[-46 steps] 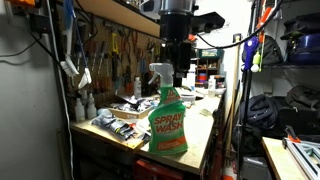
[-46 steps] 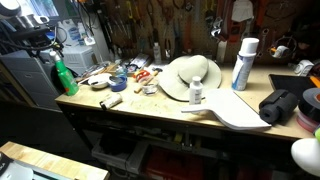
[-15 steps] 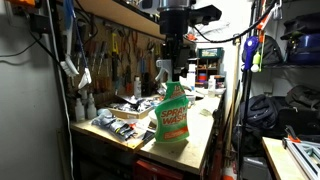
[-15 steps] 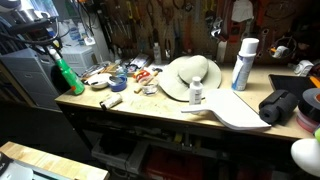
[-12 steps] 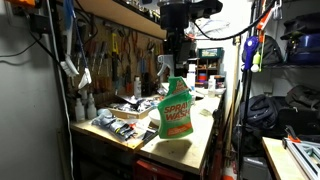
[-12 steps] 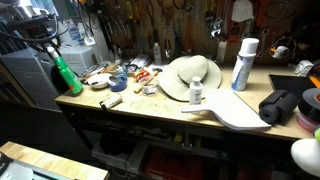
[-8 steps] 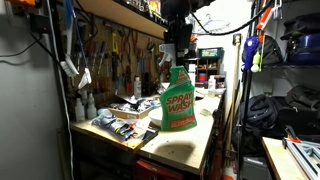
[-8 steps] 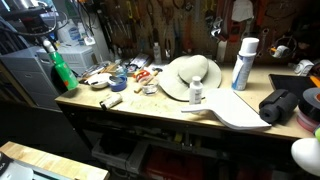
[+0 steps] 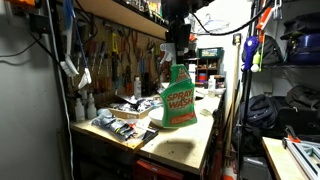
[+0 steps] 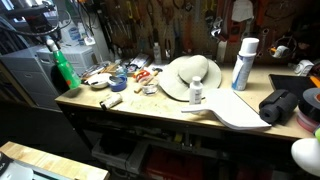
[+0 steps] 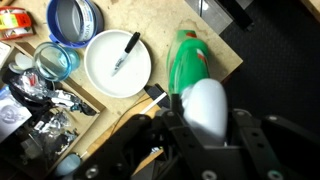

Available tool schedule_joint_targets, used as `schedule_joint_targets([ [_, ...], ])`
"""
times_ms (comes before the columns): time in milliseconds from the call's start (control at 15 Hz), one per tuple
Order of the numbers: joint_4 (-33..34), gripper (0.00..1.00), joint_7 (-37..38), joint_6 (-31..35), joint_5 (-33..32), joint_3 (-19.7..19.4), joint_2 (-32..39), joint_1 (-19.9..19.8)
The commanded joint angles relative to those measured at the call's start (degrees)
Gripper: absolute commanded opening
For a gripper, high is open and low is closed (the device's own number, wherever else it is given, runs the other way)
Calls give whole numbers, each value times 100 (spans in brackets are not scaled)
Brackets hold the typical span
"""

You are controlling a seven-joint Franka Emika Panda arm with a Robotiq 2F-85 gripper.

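Wrist view, L side: white bowl (image 11: 105, 78) w/ a small utensil (image 11: 125, 53) laid in it, set on the workbench (image 9: 190, 150).
Bottle: green Spray 'n Wash trigger bottle (image 9: 178, 102), held clear of the bench top near its corner. It is seen just R of the bowl, apart from it.
Claw: Robotiq gripper (image 9: 177, 60) clamped on the bottle's white spray head, fingers on either side.
Bottle vs claw: directly below, hung from its top.
Long axis: approx. vertical, slightly tilted. Viewed end-on by the wrist cam, head nearest, base toward the bench.
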Motion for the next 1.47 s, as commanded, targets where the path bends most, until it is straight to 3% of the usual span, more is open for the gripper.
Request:
schedule_joint_targets([
  [0,505,12,212,-385,-68,-189,-40,-272],
  [267,999,12,697,-155,-167,-402,303,-628],
  [733,2023,12,1494,-328,-396,-711,1075,-1153],
  [1133,1842,12,1367,-135,-160,-1007,935,-1423],
  [1200,1905,37,1380,-129,-254,-944,1127,-1364],
  [1400,1894,37,1378,-129,-242,-1014,1120,-1429],
])
